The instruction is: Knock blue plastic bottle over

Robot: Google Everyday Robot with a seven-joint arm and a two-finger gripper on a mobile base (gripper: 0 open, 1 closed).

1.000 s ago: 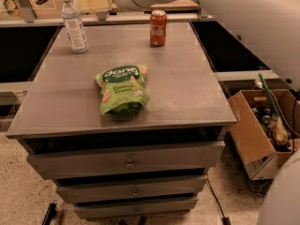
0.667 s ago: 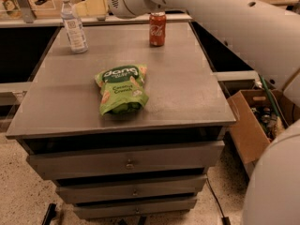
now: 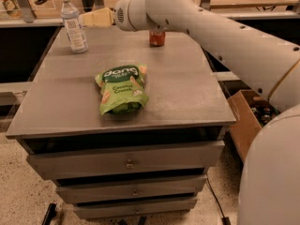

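The blue plastic bottle [image 3: 73, 22] stands upright at the far left of the grey table top [image 3: 187, 78]; it is clear, with a white cap and a pale label bearing a dark square mark. My gripper [image 3: 96, 18] is a cream-coloured shape at the end of the white arm [image 3: 211, 36], just right of the bottle at label height, with a small gap between them. A red can [image 3: 157, 38] stands at the far middle, its top hidden behind the arm.
A green snack bag [image 3: 122, 89] lies flat in the middle of the table. The table is a cabinet with drawers [image 3: 126, 161] below. A cardboard box [image 3: 243, 121] stands on the floor to the right. Shelving runs behind the table.
The arm has dropped lower across the back of the table, now covering the can's top. The gripper has come down beside the bottle. The bottle still stands upright.
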